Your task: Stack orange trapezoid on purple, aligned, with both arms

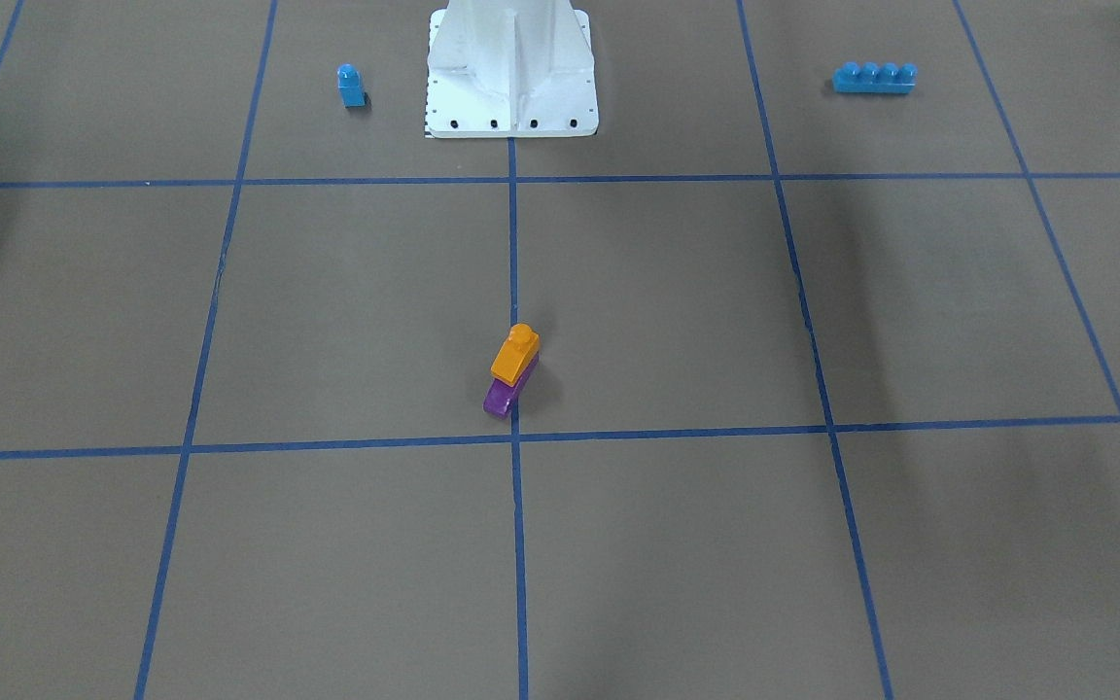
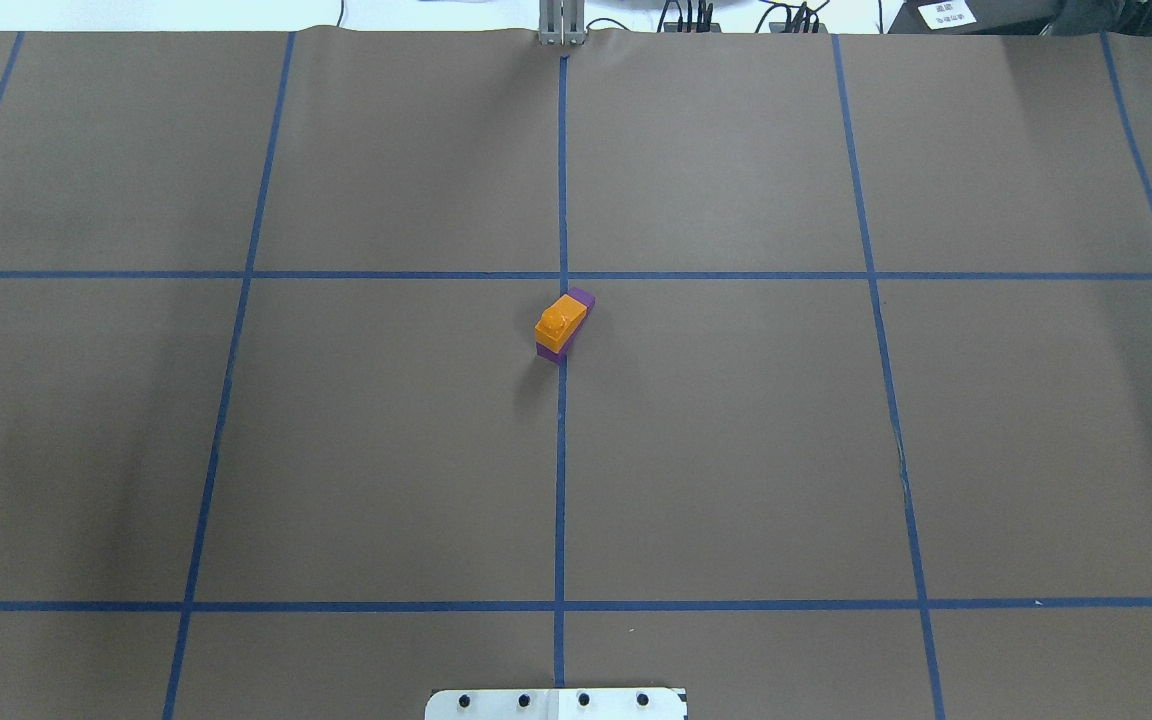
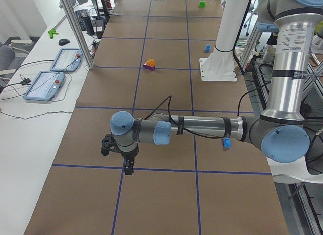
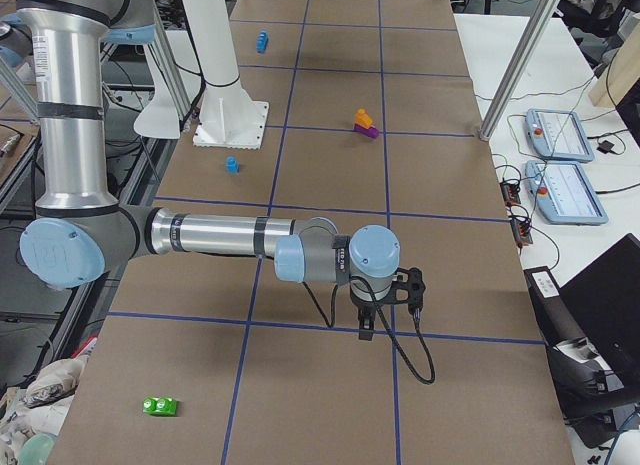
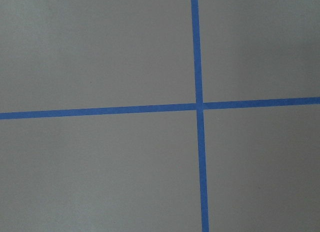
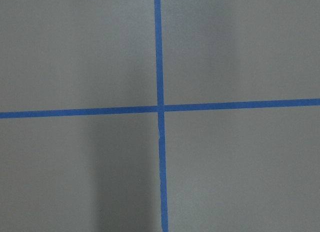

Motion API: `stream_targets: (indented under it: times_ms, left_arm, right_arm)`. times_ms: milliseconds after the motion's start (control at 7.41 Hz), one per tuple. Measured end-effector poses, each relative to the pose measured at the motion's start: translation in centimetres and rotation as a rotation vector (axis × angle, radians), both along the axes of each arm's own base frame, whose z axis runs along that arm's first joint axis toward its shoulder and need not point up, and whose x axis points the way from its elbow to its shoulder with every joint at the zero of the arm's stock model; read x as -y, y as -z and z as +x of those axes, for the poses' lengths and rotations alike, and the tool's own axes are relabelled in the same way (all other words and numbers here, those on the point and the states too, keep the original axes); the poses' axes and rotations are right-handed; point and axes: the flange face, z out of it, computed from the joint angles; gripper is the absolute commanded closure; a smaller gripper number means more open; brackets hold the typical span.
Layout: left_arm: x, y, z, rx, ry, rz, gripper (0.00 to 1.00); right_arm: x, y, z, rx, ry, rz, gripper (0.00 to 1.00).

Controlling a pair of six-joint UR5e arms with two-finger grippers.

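The orange trapezoid (image 1: 515,355) sits on top of the purple brick (image 1: 502,397) near the table's middle, on the centre tape line. The purple end pokes out a little beyond the orange one. The stack also shows in the overhead view (image 2: 560,322) and far off in both side views. My left gripper (image 3: 129,169) hangs over a tape crossing far from the stack, seen only in the exterior left view. My right gripper (image 4: 366,330) hangs likewise, seen only in the exterior right view. I cannot tell whether either is open or shut. Both wrist views show only bare paper and tape.
A small blue one-stud brick (image 1: 351,86) and a long blue four-stud brick (image 1: 874,78) lie on either side of the white robot base (image 1: 511,97). A green brick (image 4: 159,406) lies near one table end. Tablets (image 3: 45,86) lie on the side bench.
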Motion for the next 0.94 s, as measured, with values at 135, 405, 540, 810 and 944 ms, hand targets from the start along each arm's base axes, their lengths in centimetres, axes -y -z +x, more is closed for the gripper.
stream_targets:
  times_ms: [135, 405, 540, 810, 944]
  left_arm:
    - [0.00, 0.00, 0.00, 0.000, 0.001, -0.001, 0.00]
    - [0.00, 0.00, 0.00, 0.000, 0.003, -0.003, 0.00]
    - [-0.01, -0.01, 0.00, 0.000, 0.004, -0.005, 0.00]
    - [-0.01, 0.00, 0.00, 0.000, 0.021, -0.020, 0.00]
    - [-0.01, 0.03, 0.00, -0.001, 0.027, -0.025, 0.00]
  right_arm:
    - [0.00, -0.01, 0.01, -0.001, 0.000, -0.001, 0.00]
    - [-0.01, -0.08, 0.01, -0.002, -0.001, -0.002, 0.00]
    - [-0.01, -0.08, 0.01, -0.002, -0.001, -0.003, 0.00]
    - [0.00, -0.03, 0.01, -0.002, -0.002, -0.002, 0.00]
    - [0.00, -0.02, 0.01, -0.002, -0.002, -0.002, 0.00]
